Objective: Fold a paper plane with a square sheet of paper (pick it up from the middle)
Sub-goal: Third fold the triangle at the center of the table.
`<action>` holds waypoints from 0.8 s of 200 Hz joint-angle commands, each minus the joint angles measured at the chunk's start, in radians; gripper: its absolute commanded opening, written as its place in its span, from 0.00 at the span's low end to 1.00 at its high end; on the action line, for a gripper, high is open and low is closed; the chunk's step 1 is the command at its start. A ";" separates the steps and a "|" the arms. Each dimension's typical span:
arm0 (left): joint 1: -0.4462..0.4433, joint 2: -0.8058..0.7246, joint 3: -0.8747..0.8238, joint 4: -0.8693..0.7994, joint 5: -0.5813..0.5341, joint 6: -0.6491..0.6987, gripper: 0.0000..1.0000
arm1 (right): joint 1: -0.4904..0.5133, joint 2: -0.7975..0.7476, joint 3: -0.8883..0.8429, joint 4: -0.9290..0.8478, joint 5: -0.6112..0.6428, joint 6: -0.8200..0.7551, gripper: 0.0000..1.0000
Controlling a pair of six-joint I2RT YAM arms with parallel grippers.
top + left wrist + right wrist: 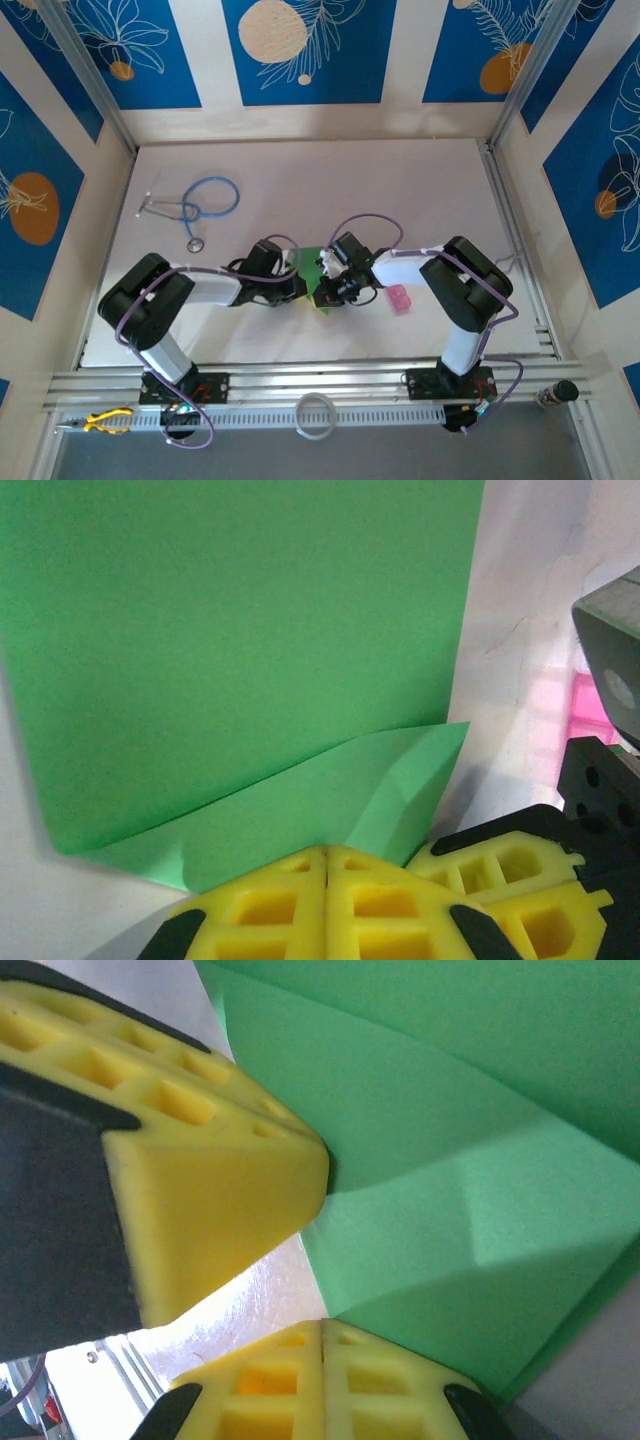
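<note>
Open ground: the table (420, 190) is bare across its far centre and far right, with room to pass on either outer side of the arms. Obstacles: stethoscope (205, 205), far left, well apart from the arms; small pink pill box, just beside the right wrist on its outer side; square sheet of paper (311, 260), partly raised at near centre. Blocked passage: left gripper (325, 852) and right gripper (322, 1325), each pinched on the sheet's near edge, tips close together, with the forearms spanning the near centre from side to side.
</note>
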State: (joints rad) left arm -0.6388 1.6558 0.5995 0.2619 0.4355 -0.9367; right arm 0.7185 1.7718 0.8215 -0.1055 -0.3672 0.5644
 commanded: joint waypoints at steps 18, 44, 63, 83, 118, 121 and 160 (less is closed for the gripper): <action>0.087 0.035 0.005 -0.046 -0.070 0.069 0.03 | -0.007 0.026 -0.018 -0.095 0.042 -0.033 0.04; 0.115 0.033 0.010 -0.048 -0.053 0.082 0.04 | -0.009 0.025 -0.019 -0.097 0.045 -0.037 0.03; 0.127 0.036 0.020 -0.053 -0.040 0.088 0.03 | -0.011 0.026 -0.019 -0.098 0.050 -0.039 0.03; 0.133 0.034 0.031 -0.084 -0.029 0.110 0.03 | -0.014 0.023 -0.018 -0.103 0.050 -0.041 0.03; 0.171 0.028 0.048 -0.173 -0.063 0.164 0.03 | -0.018 0.018 -0.024 -0.105 0.052 -0.045 0.03; 0.173 0.027 0.050 -0.175 -0.063 0.166 0.03 | -0.017 0.018 -0.024 -0.105 0.052 -0.045 0.03; 0.217 0.029 0.071 -0.205 -0.057 0.192 0.03 | -0.021 0.017 -0.022 -0.107 0.050 -0.050 0.03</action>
State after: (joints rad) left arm -0.4740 1.6657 0.6575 0.1390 0.4740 -0.7929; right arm 0.7116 1.7718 0.8219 -0.1089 -0.3672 0.5381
